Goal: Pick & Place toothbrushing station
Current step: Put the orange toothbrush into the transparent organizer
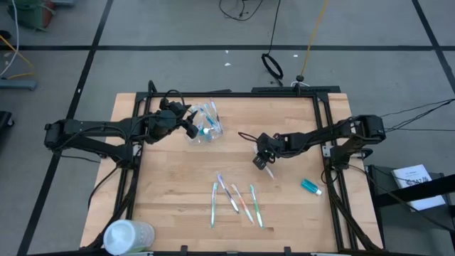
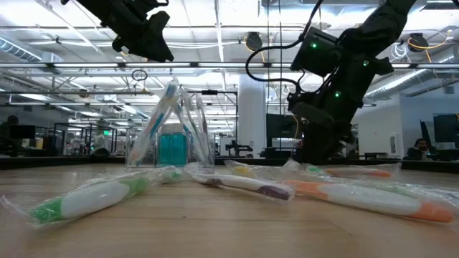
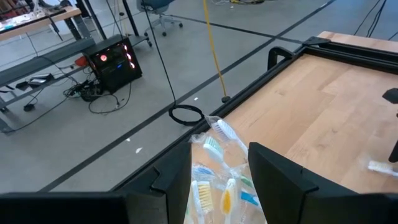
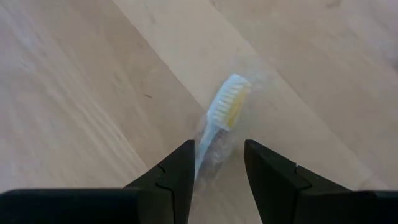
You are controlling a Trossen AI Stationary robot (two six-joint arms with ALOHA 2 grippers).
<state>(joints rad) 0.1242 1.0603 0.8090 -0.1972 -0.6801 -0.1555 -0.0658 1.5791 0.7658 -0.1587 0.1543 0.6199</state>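
Observation:
A small clear cup (image 1: pixel 207 128) stands at the table's far left-centre and holds several wrapped toothbrushes; it also shows in the low view (image 2: pixel 169 140). My left gripper (image 1: pixel 190 126) is open just above it, with the brush heads (image 3: pixel 217 146) showing between its fingers. My right gripper (image 1: pixel 263 162) is open and low over the table's middle. Its fingers (image 4: pixel 180 165) stand on either side of the handle of a wrapped white toothbrush (image 4: pixel 227 102), which lies on the wood. Several more wrapped toothbrushes (image 1: pixel 234 200) lie toward the near edge. A teal bottle lies at the right.
A bigger white cylindrical container (image 1: pixel 128 236) stands at the near left corner. The table has a black frame (image 1: pixel 234 93) round its edge. Bare wood lies between the cup and the loose toothbrushes (image 2: pixel 237 185). People sit at desks far behind the table.

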